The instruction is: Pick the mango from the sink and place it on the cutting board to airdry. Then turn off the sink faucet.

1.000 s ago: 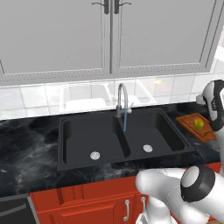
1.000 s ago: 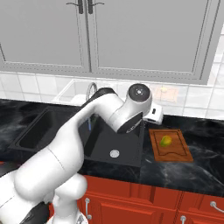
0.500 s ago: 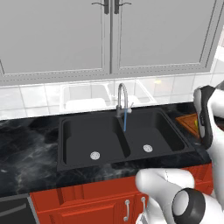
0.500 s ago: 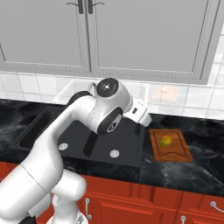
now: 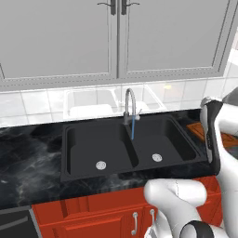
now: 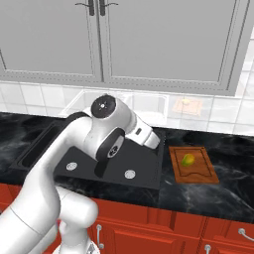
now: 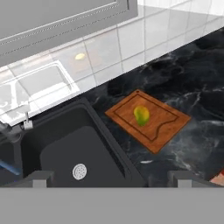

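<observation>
Nearest the cameras, red cabinet fronts (image 6: 188,228) with silver handles, running below a black marbled worktop (image 6: 233,191). Set into that worktop, the matte black double-basin sink (image 5: 93,148), a round silver drain in each basin. Gripper (image 7: 111,177) poised above the sink's right-hand basin, jaws spread wide, dark fingertips (image 7: 41,177) well apart and holding nothing. Just beside the sink's right edge on the worktop, the brown wooden cutting board (image 6: 196,173) with its darker rim. Resting near the middle of the board, the yellow-green mango (image 6: 188,159), clear of the gripper and out of the sink. At the back rim of the sink, between the two basins, the grey gooseneck sink faucet (image 5: 129,104), a thin blue stream of water (image 5: 133,129) falling from its spout into the basin, small side lever at its base. Behind the faucet on the wall, a pale reflection of the sink. The wall itself, a white tiled splashback (image 6: 30,96) carrying a faint reflection of the board and fruit. Topmost, grey wall cabinets (image 5: 60,42) with dark handles at their meeting edges. White arm (image 6: 106,134) bent across the sink in the right base view, hiding much of the left basin there.
</observation>
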